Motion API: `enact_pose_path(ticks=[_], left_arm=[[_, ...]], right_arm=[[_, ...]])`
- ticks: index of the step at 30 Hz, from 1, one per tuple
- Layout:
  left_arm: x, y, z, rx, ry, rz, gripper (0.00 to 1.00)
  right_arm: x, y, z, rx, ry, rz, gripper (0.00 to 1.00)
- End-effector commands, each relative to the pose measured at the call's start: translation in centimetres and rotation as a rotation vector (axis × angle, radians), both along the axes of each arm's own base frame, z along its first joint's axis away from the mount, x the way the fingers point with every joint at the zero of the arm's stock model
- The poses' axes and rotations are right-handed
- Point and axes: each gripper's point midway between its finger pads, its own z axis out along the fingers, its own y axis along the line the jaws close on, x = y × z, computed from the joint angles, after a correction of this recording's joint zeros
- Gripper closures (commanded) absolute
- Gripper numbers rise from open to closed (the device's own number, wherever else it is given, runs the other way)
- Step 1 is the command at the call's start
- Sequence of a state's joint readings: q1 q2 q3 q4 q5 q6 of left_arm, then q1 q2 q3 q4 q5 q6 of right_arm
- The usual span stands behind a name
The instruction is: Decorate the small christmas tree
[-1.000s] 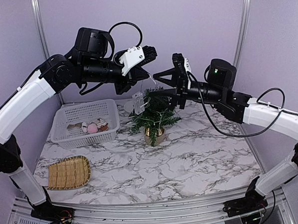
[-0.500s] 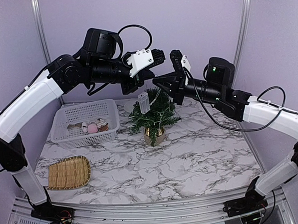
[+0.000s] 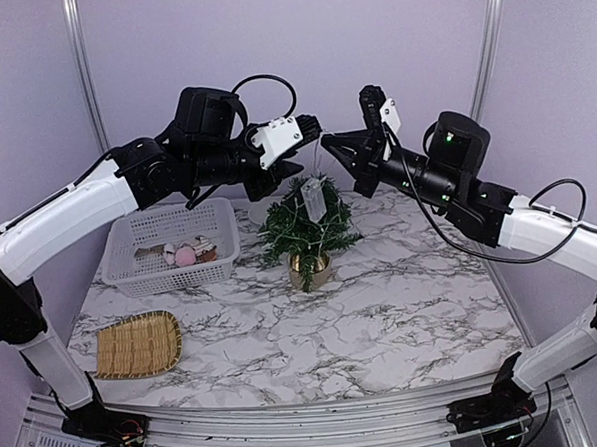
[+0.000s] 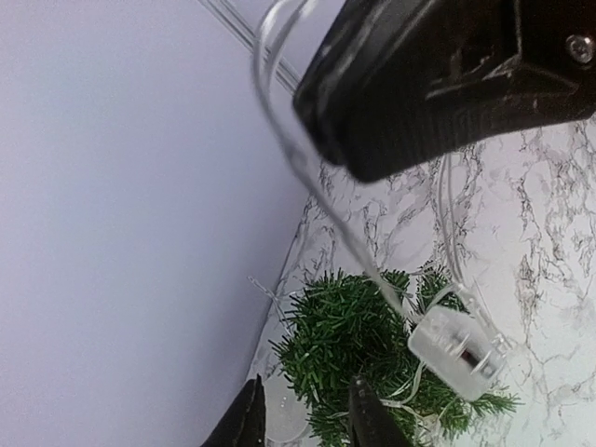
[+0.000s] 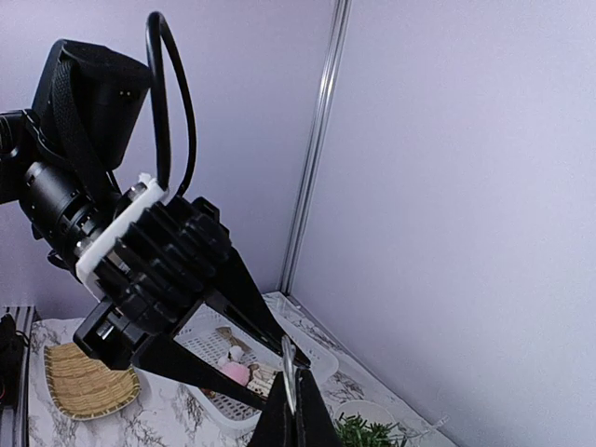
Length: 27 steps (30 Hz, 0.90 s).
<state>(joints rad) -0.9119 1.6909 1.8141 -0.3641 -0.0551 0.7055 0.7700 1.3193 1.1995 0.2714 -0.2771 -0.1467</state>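
Tree: the small christmas tree [image 3: 309, 228] stands in its tan pot [image 3: 309, 271] at the far middle of the counter [image 3: 384, 319], just right of the white basket [image 3: 131, 267].
Light string: a thin wire [image 4: 265, 88] lies partly over the branches. One stretch rises from them to the two hands above the tree top.
Battery box: the clear box [image 3: 314, 197] hangs on the wire against the upper branches.
Right hand: the right hand [image 3: 332, 142] is pinched tight on the wire.
Left hand: the left hand [image 3: 309, 131] sits just left of it with fingers a little apart. The wire seems to run past them, not between.
Basket: small pink and pale ornaments [image 3: 185, 254] lie inside; none shows on the tree.
Done: some wire is on the tree, an early stage by my reading.
Left: likely settling the raised wire and box, then hanging the ornaments.
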Motion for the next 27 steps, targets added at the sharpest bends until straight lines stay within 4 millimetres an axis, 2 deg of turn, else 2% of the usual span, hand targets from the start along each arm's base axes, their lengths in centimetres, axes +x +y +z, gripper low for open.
enact_pose_path(ticks=[1, 6, 12, 15, 27], left_arm=[[0.0, 1.6, 3.3, -0.172, -0.003, 0.003, 0.65], [-0.8, 2.4, 1.8, -0.263, 0.09, -0.044, 0.47], [-3.7, 2.4, 2.3, -0.425, 0.124, -0.167, 0.31], [-4.3, 1.9, 2.3, -0.47, 0.152, -0.2, 0.29], [-5.3, -1.9, -0.1, -0.494, 0.271, -0.256, 0.24]], right_arm=[[-0.1, -1.1, 2.3, 0.061, -0.039, -0.032, 1.0], [0.1, -1.4, 2.7, 0.074, -0.045, -0.048, 1.0], [0.1, -1.9, 3.5, 0.09, -0.06, -0.058, 1.0], [0.0, -1.9, 3.7, 0.094, -0.063, -0.058, 1.0], [0.0, -2.0, 4.2, 0.107, -0.071, -0.056, 1.0]])
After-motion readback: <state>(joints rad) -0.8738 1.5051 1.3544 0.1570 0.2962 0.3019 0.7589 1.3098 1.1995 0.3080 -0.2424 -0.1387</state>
